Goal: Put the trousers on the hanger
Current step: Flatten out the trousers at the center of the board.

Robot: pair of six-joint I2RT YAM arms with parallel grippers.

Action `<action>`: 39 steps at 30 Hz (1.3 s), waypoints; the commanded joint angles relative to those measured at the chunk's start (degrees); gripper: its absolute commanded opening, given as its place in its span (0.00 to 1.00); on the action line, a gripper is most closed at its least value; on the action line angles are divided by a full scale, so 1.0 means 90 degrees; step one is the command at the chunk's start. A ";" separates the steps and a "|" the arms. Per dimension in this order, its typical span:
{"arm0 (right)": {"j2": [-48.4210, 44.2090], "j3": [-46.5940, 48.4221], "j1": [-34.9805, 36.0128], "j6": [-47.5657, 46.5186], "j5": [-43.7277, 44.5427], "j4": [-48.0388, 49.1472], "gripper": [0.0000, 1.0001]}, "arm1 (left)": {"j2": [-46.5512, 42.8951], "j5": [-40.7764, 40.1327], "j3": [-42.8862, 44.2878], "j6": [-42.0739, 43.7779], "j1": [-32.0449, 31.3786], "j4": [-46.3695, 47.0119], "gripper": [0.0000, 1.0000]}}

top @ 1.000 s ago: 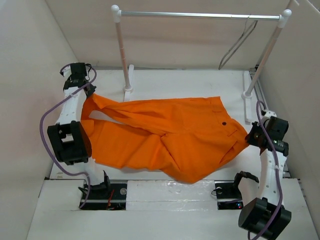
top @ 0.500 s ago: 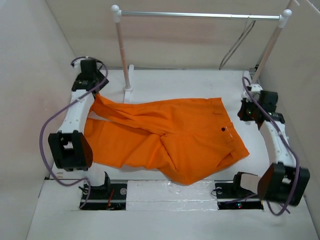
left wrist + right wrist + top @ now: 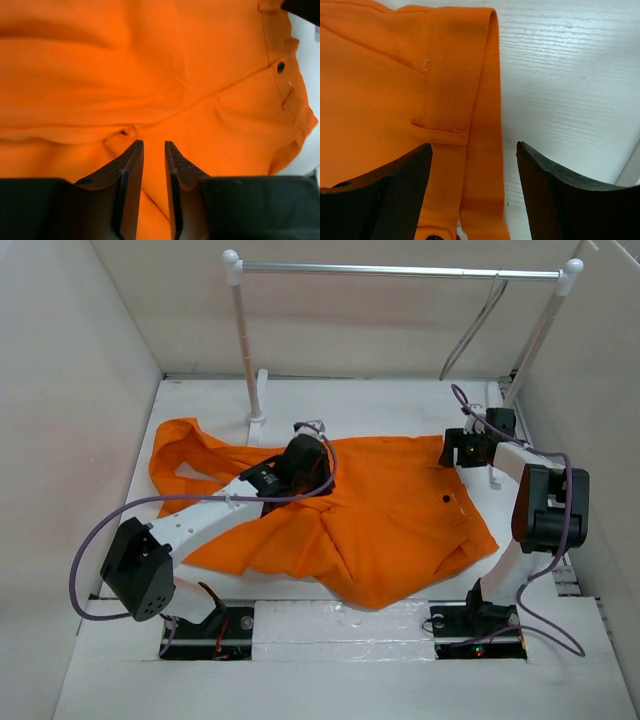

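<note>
Top view: bright orange cloth trousers (image 3: 370, 510) lie spread on white table (image 3: 400, 405), left gripper (image 3: 308, 475) mid-cloth, right gripper (image 3: 455, 450) at far-right waistband corner; thin grey-brown triangular hanger (image 3: 465, 340) hangs on silver rail (image 3: 400, 271), far right. Left wrist: left gripper (image 3: 152, 145) nearly closed, slim gap; cannot tell whether cloth is nipped. Right wrist: right gripper (image 3: 473, 146) wide apart astride the waistband edge, holding nothing.

No legible text or numbers in any view, no readable label or brand on the trousers (image 3: 390, 515), none on the rail (image 3: 400, 271)

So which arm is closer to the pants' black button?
Right. Right fingers hover at the waistband edge near the button; left fingers are over the trousers' middle, farther away.
</note>
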 commanded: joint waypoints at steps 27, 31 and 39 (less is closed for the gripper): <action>-0.1961 -0.0202 -0.1225 0.0517 0.1571 -0.1392 0.00 | -0.0525 -0.0815 0.0316 0.0136 -0.0410 -0.0456 0.62; -0.1845 0.0227 -0.1890 0.0438 0.1643 -0.1462 0.24 | -0.0652 -0.0903 0.0189 0.0137 -0.0216 -0.0485 0.66; -0.2164 0.0328 -0.1151 0.0360 0.1255 -0.1590 0.62 | -0.1530 -0.1070 -0.0611 -0.0146 0.1967 -0.0661 0.65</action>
